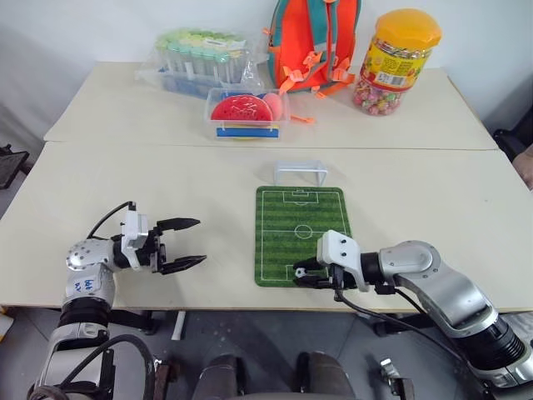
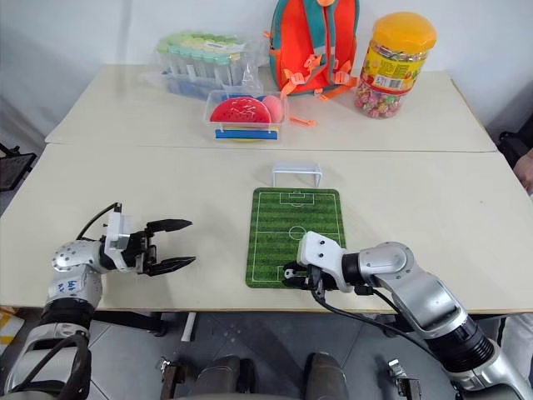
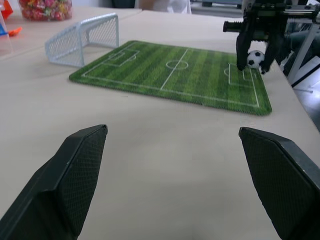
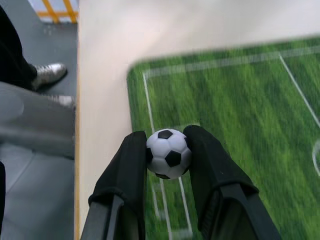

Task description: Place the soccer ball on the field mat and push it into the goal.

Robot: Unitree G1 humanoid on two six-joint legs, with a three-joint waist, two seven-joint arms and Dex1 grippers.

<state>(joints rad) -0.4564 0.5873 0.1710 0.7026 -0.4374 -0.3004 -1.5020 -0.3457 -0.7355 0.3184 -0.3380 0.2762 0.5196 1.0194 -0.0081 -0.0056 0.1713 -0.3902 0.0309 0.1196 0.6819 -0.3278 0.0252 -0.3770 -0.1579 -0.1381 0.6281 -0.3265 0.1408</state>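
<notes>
One field mat [image 1: 300, 233], long axis toward goal [image 1: 300, 172]; right tool [image 4: 169, 157] pinching soccer ball [image 4: 168, 153], left tool [image 1: 185, 243] wide.

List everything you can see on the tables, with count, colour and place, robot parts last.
soccer ball: one, white and black, held over the mat's near end
field mat: one, green, near table's middle
goal: one, white, at the mat's far end
clear box: one, red and blue contents, far table
tube pack: one, green caps, far left
backpack: one, orange and teal, far table
candy jar: one, yellow lid, far right
left gripper: black fingers, open, left of mat
right gripper: black fingers, shut on the ball
</notes>
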